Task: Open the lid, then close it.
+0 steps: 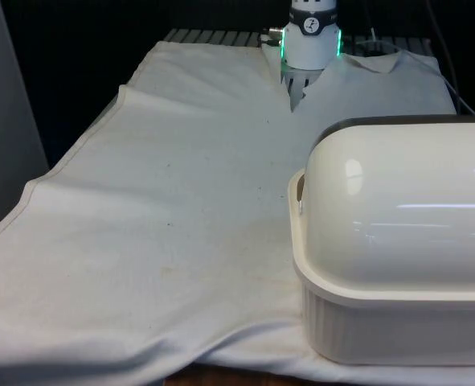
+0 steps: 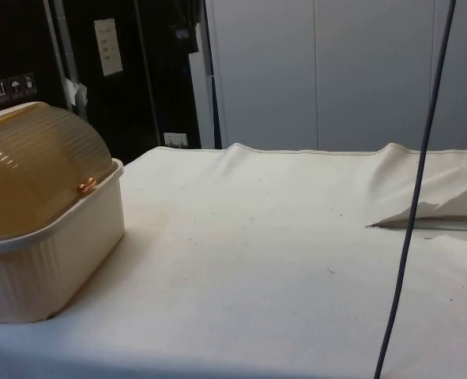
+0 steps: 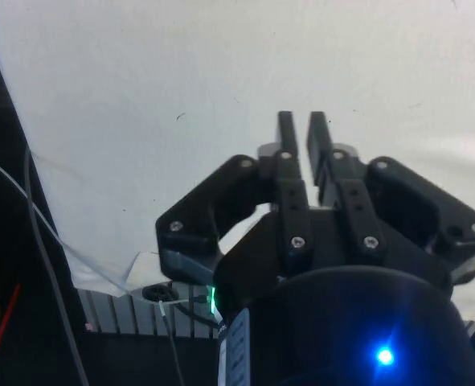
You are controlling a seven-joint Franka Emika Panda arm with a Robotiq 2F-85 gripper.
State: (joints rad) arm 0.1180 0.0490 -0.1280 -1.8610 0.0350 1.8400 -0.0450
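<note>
Sitting closed at lower right of the front view: cream ribbed plastic bread box (image 1: 398, 322) with domed lid (image 1: 398, 209). Hovering over cloth-covered surface (image 3: 181, 72), black gripper (image 3: 302, 129), fingers nearly pressed together. Holding still, away from the lid's small knob (image 2: 85, 186).

White-clothed table (image 1: 165, 241) with a cream bread box (image 1: 398, 322), lid (image 1: 406, 209) closed, at the front view's right.

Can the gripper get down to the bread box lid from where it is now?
Probably yes. The gripper hangs over bare white cloth, jaws nearly together, and nothing stands between it and the bread box; its domed lid is closed and uncovered.
</note>
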